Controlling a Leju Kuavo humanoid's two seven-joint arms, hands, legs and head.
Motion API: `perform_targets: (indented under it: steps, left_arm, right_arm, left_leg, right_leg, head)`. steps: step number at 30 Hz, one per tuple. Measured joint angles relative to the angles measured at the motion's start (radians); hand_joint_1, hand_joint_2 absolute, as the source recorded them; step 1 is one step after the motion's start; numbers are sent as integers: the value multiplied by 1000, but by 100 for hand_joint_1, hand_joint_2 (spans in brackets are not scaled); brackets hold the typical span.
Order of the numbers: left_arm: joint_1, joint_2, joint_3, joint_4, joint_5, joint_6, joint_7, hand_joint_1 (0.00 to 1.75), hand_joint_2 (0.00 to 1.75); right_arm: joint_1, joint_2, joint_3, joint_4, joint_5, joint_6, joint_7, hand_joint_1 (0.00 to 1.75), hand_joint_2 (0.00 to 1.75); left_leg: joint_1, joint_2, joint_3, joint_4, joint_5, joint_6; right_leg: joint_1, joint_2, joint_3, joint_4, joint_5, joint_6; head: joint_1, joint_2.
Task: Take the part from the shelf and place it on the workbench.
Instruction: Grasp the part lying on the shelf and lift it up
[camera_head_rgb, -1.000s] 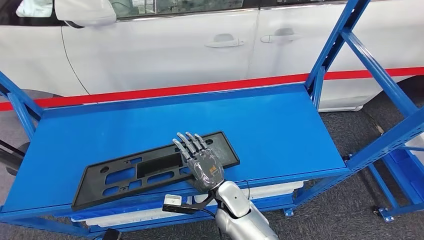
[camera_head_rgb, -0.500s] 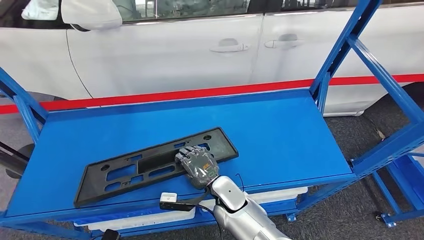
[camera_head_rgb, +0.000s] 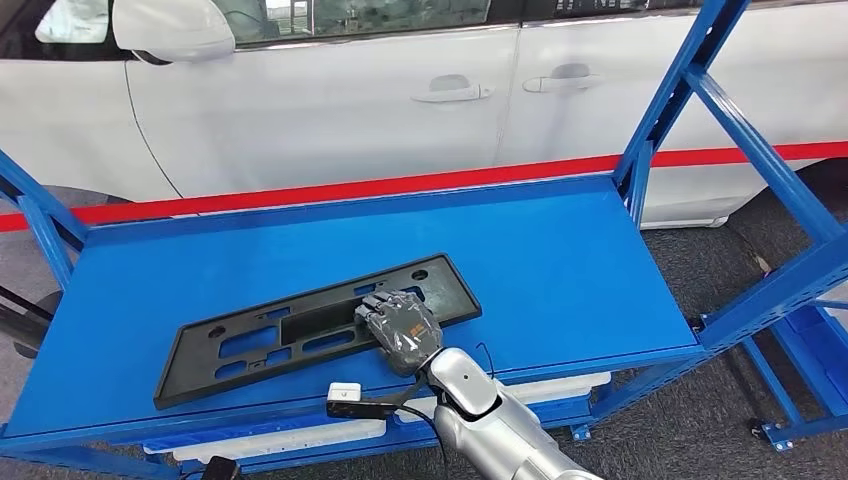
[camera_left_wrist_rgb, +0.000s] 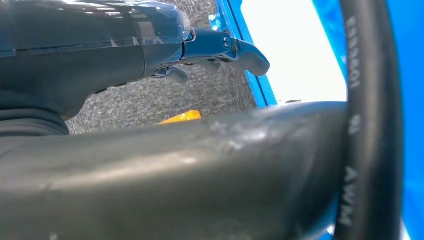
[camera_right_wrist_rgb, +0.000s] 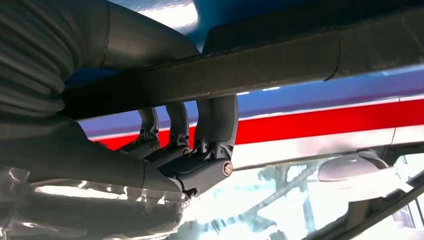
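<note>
The flat black plastic plate-holder part (camera_head_rgb: 318, 329) lies on the blue metal shelf deck (camera_head_rgb: 560, 250), near its front edge, under the right hand (camera_head_rgb: 398, 327). The hand's fingers (camera_right_wrist_rgb: 216, 120), stretched flat a second ago, have curled over the part's long bar and thumb-clamped it. Judgement: grasp made; lift not begun. Left hand (camera_left_wrist_rgb: 150, 45): open.
</note>
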Motion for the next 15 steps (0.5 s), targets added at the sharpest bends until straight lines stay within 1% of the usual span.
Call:
perform_targets:
  steps: [1, 2, 4, 5, 6, 7, 8, 9, 10, 11, 13, 14, 15]
  left_arm:
    - [1, -1, 5, 0, 2, 3, -4, 0, 0]
    - [3, -1, 11, 0, 5, 7, -8, 0, 0]
    - [13, -1, 27, 0, 10, 14, -19, 0, 0]
    - [18, -1, 34, 0, 11, 16, -23, 0, 0]
    - [23, -1, 42, 0, 12, 19, -27, 0, 0]
    - [26, -1, 48, 0, 14, 22, -29, 0, 0]
    - [27, -1, 55, 0, 15, 27, -32, 0, 0]
    - [29, -1, 63, 0, 16, 32, -35, 0, 0]
    - [31, -1, 72, 0, 17, 36, -39, 0, 0]
    - [35, -1, 81, 0, 18, 39, -44, 0, 0]
    - [45, -1, 101, 0, 25, 44, -55, 0, 0]
    - [51, -2, 109, 0, 29, 45, -59, 0, 0]
    - [55, -3, 117, 0, 33, 45, -63, 0, 0]
  right_arm:
    - [5, 0, -1, -14, -65, 21, -36, 175, 175]
    - [13, -1, -3, -39, -155, 48, -84, 175, 175]
    - [42, -4, -9, -122, -356, 114, -162, 175, 175]
    - [60, -5, -11, -169, -441, 144, -186, 175, 175]
    - [79, -7, -14, -216, -521, 176, -208, 175, 175]
    - [99, -9, -17, -259, -597, 207, -232, 175, 175]
    - [124, -14, -22, -309, -694, 243, -263, 175, 175]
    - [154, -20, -27, -370, -803, 281, -294, 175, 175]
    - [187, -27, -32, -440, -916, 316, -319, 175, 175]
    - [221, -35, -38, -521, -1027, 348, -339, 175, 175]
    - [279, -58, -52, -676, -1183, 391, -361, 175, 175]
    - [301, -71, -61, -742, -1225, 402, -368, 175, 175]
    - [321, -83, -69, -796, -1248, 407, -372, 175, 175]
  left_leg:
    - [1, 1, -10, 26, -18, -4]
    - [2, 1, -30, 72, -45, -6]
    - [3, 1, -91, 199, -102, -12]
    - [4, 1, -114, 242, -112, -15]
    - [5, 1, -121, 250, -103, -17]
    - [6, 1, -110, 222, -78, -18]
    - [7, 1, -83, 162, -42, -18]
    - [8, 1, -52, 95, -14, -17]
    - [7, 0, -28, 43, 5, -12]
    - [6, -2, -13, 8, 15, -7]
    - [1, -5, -11, -3, 17, 9]
    - [2, -4, -11, -5, 20, 15]
    - [3, -3, -11, -8, 24, 22]
  right_leg:
    - [-3, -1, 7, -8, 2, -5]
    - [-4, -1, 12, -13, 3, -8]
    - [-3, 1, 14, -14, 0, -15]
    - [-3, 3, 15, -13, -1, -15]
    - [-3, 5, 16, -13, -2, -15]
    - [-4, 7, 18, -11, -3, -13]
    - [-5, 7, 18, -8, -6, -10]
    - [-4, 7, 18, -3, -9, -5]
    - [-3, 7, 16, 3, -12, 1]
    - [-1, 6, 13, 8, -15, 7]
    - [1, 6, 10, 11, -16, 18]
    - [0, 6, 9, 11, -16, 22]
    - [-1, 6, 6, 18, -23, 28]
  head:
    - [0, 0]
    - [0, 0]
    - [0, 0]
    - [0, 0]
    - [0, 0]
    - [0, 0]
    - [0, 0]
    - [0, 0]
    - [0, 0]
    - [0, 0]
    - [0, 0]
    - [0, 0]
    - [0, 0]
